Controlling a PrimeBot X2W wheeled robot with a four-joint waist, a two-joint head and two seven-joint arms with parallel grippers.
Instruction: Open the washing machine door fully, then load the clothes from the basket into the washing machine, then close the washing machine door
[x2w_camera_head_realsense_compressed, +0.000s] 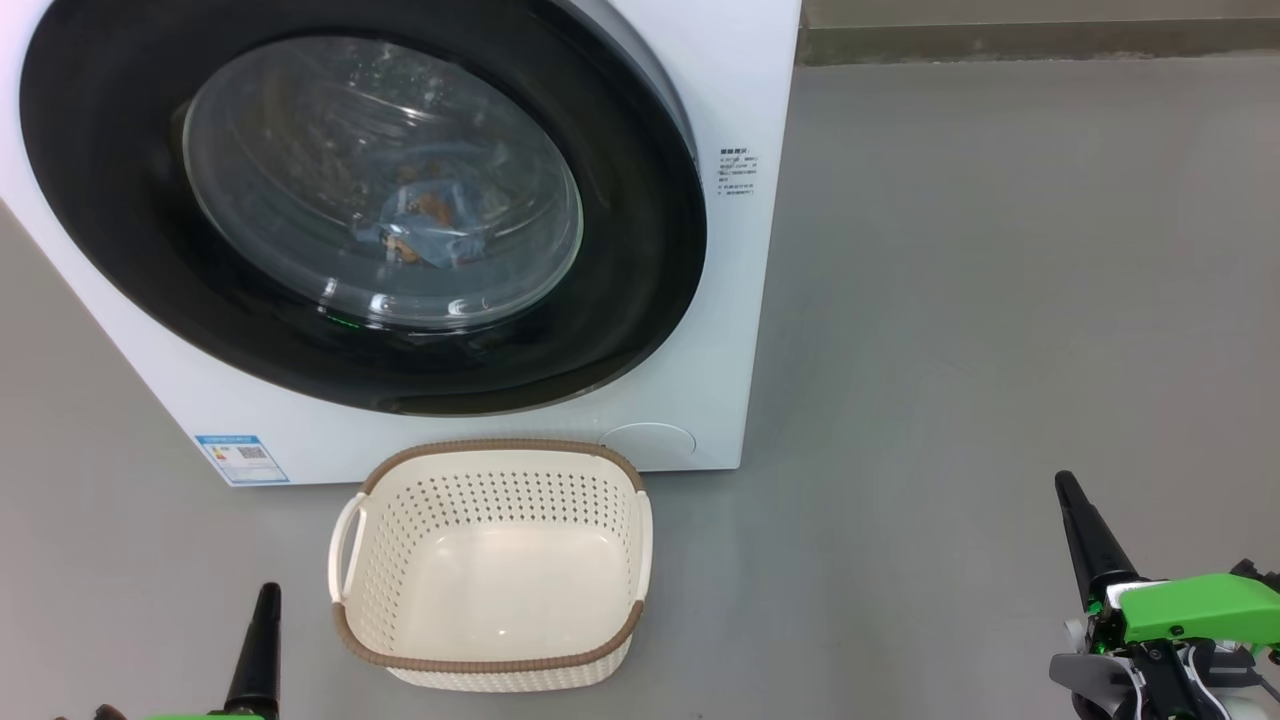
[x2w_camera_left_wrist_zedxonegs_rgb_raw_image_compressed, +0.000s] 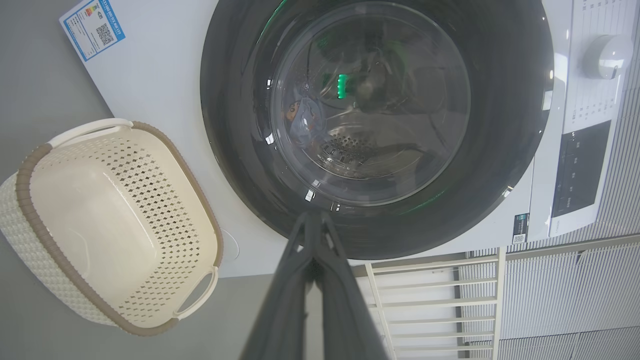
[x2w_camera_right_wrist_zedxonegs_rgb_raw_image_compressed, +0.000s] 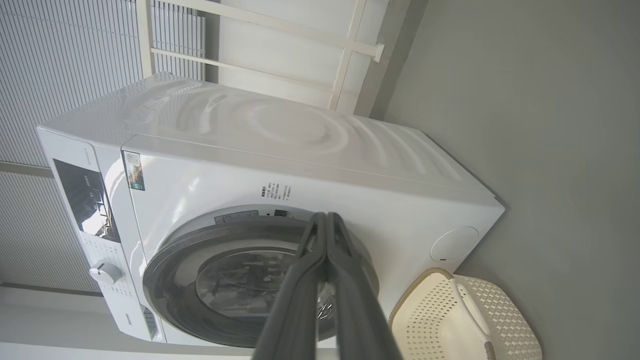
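The washing machine (x2w_camera_head_realsense_compressed: 700, 90) stands ahead, white, with its round black-rimmed door (x2w_camera_head_realsense_compressed: 640, 260) lying flat against its front. Behind the door's glass lie light blue clothes (x2w_camera_head_realsense_compressed: 425, 235) with orange-brown print, in the drum. On the floor before the machine sits the cream perforated basket (x2w_camera_head_realsense_compressed: 495, 480) with a brown rim, nothing in it. My left gripper (x2w_camera_head_realsense_compressed: 266, 592) is at the lower left, shut, beside the basket's left handle and apart from it. My right gripper (x2w_camera_head_realsense_compressed: 1066, 486) is at the lower right, shut and holding nothing. The door (x2w_camera_left_wrist_zedxonegs_rgb_raw_image_compressed: 240, 150) and basket (x2w_camera_left_wrist_zedxonegs_rgb_raw_image_compressed: 150, 180) also appear in the left wrist view.
Grey floor (x2w_camera_head_realsense_compressed: 1000, 300) spreads to the right of the machine. A blue label (x2w_camera_head_realsense_compressed: 241, 458) and a round cover (x2w_camera_head_realsense_compressed: 650, 442) sit low on the machine's front. In the right wrist view a control panel (x2w_camera_right_wrist_zedxonegs_rgb_raw_image_compressed: 85, 200) and dial (x2w_camera_right_wrist_zedxonegs_rgb_raw_image_compressed: 105, 273) show, with pale ribbed wall panels behind.
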